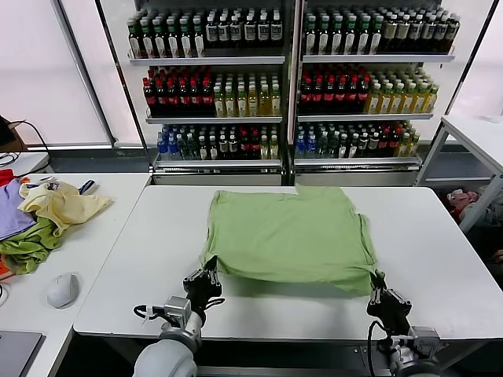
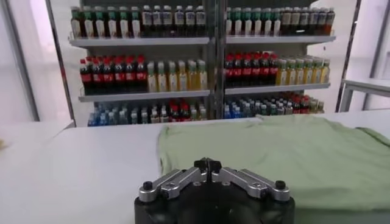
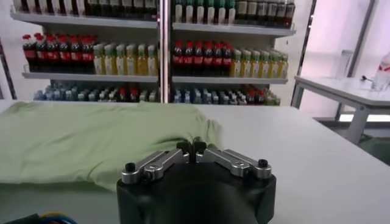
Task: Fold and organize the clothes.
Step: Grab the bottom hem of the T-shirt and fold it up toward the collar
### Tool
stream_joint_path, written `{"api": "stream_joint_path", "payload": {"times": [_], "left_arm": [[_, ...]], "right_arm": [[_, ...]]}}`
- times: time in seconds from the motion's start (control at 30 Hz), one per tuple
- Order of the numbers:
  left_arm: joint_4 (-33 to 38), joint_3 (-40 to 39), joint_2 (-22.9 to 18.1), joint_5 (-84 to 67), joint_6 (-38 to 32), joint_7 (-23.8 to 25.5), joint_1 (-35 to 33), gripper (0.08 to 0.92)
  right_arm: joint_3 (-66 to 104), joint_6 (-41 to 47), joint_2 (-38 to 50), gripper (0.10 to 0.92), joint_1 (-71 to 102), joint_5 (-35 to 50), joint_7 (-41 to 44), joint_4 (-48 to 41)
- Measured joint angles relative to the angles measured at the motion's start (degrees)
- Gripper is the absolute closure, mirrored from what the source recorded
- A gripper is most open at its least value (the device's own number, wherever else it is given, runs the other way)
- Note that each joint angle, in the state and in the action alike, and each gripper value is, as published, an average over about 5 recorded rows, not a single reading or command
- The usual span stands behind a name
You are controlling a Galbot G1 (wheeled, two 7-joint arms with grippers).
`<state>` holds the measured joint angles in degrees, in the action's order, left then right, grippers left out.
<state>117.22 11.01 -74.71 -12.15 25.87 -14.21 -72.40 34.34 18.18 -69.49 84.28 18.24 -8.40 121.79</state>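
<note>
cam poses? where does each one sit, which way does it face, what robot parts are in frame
Head: high, looking forward-down at shirt on white table; both end effectors, left, right, at near hem.
Left wrist: low, faces drink shelves across shirt; own end effector.
Right wrist: same facing; own end effector.
Shared: shirt, shelves.

Shirt (image 1: 291,236) on table (image 1: 440,259), bottle shelves (image 1: 291,59) behind, clothes pile (image 1: 43,216) left.

The head camera looks down across the table (image 1: 440,259); 2 low wrist cameras face the shared bottle shelves (image 2: 201,61).
</note>
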Motion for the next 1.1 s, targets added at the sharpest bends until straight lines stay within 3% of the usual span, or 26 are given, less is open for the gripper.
{"api": "stream_joint_path", "payload": {"times": [1.1], "left_arm": [[-21.1,-8.1,-0.2,6.3,1.3,-0.5,20.5,0.915]], "right_arm": [[-8.3,1.7,3.1,0.899,-23.7,-4.0,0.3,-21.0]]}}
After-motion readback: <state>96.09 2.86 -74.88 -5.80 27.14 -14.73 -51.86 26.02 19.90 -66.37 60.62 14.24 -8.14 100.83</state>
